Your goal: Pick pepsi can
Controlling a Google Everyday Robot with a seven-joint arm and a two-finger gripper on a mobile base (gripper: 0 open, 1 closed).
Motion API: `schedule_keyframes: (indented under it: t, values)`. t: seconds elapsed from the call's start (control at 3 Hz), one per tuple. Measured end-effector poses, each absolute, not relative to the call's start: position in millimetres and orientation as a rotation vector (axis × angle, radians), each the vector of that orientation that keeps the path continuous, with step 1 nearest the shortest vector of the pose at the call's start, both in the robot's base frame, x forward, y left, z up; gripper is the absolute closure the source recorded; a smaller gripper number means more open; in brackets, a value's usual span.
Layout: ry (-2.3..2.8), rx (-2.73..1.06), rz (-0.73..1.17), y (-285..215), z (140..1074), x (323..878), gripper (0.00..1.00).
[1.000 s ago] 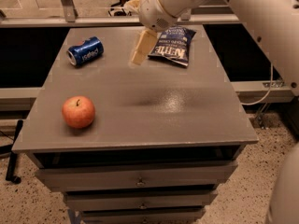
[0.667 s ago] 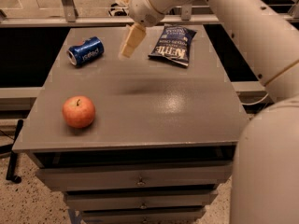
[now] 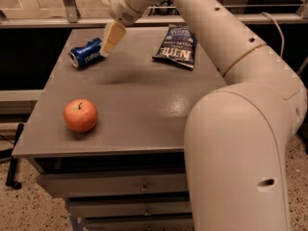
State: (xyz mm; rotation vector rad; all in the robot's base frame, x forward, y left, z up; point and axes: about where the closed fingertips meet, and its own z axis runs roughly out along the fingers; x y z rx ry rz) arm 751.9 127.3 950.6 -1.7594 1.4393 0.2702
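Observation:
The pepsi can [image 3: 85, 54] is blue with white lettering and lies on its side at the back left of the grey table [image 3: 144, 105]. My gripper [image 3: 111, 41] hangs from the arm that reaches in from the right. It is just right of the can and covers the can's right end in the camera view. Whether it touches the can cannot be told.
A red apple [image 3: 81, 115] sits at the front left of the table. A dark blue chip bag [image 3: 175, 46] lies at the back right. My arm's large white links [image 3: 240, 129] fill the right foreground. Drawers [image 3: 115, 186] sit under the tabletop.
My gripper has moved left across the back of the table, from beside the chip bag to the can's right end. The can, apple and bag have not moved.

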Motion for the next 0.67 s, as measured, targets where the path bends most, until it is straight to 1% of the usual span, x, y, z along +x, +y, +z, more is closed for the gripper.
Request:
schedule_keyframes:
  t: [0.67]
  values:
    - [1.541, -1.749, 0.266, 169, 922, 755, 0.00]
